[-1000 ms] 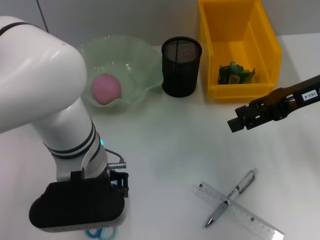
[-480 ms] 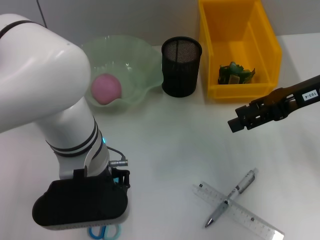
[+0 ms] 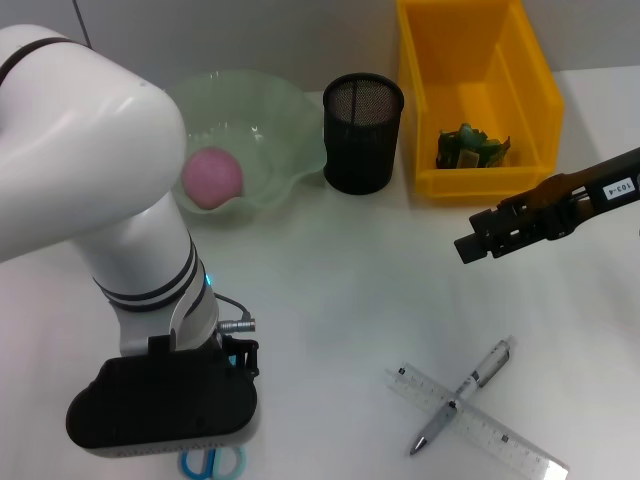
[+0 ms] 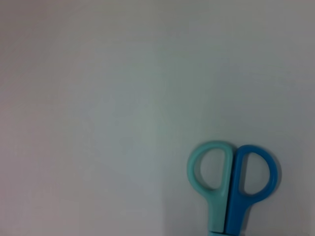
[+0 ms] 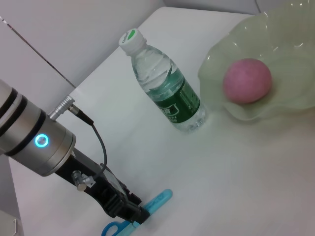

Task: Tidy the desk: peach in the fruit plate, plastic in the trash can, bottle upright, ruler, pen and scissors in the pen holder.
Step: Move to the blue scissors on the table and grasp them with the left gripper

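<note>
Three items are judged still outstanding: scissors point(image 5: 135, 216), pen point(image 3: 463, 395) and ruler point(image 3: 478, 421). Peach point(image 3: 212, 178) sits in the fruit plate point(image 3: 290, 130); plastic point(image 3: 470, 146) lies in the yellow trash can point(image 3: 470, 40); bottle point(image 5: 165, 84) stands upright on the counter point(image 3: 340, 290) near the plate, seen only in the right wrist view.

Left tool point(image 5: 129, 211) is down at the scissors, near edge of the counter. In the right wrist view its tip is at the blue blade end, with the handle loops just beyond. Whether it has closed on the scissors: cannot tell. Left wrist view shows only the two loops, teal and blue, lying flat.

Right tool point(image 3: 468, 248) hangs above the counter, in front of the trash can, well apart from pen and ruler. Jaw state: cannot tell.

Risks, as judgement:
- Scissors lie flat on a smooth counter; a grip on thin blades may slip or skate the scissors sideways, possibly off the near edge.
- If lifted by the blade end, the heavier loops would swing down, so the scissors could arrive at the pen holder point(image 3: 362, 132) tilted and catch on its rim.
- Pen lies across the ruler, touching it. Lifting the ruler first would roll the pen; pen should go first.

Obstructions: the left arm bulk hides the scissors from the head view almost entirely. Pen holder stands between plate and trash can, close to both, so approach from above looks the only free route.
</note>
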Controlling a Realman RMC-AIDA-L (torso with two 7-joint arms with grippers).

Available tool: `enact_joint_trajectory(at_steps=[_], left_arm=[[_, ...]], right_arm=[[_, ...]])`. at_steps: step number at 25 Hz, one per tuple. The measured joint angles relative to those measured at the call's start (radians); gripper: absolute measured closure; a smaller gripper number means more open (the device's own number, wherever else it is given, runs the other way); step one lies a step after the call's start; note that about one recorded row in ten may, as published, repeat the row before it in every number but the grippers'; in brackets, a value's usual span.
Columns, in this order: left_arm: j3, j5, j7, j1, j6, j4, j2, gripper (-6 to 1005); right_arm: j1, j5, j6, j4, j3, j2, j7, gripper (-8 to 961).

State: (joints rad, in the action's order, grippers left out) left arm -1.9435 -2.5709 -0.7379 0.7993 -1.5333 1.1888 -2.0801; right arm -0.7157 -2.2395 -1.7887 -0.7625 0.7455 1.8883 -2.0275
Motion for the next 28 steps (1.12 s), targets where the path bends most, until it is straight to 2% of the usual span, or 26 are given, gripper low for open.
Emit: enact_joint_trajectory(at_steps=[28], left_arm=[[0.0,0.028,0.008,0.04,0.024,-0.056,0.0,667]], right_arm=[[-0.003,-0.005,0.0,0.003,0.0,-0.001,0.003,139]])
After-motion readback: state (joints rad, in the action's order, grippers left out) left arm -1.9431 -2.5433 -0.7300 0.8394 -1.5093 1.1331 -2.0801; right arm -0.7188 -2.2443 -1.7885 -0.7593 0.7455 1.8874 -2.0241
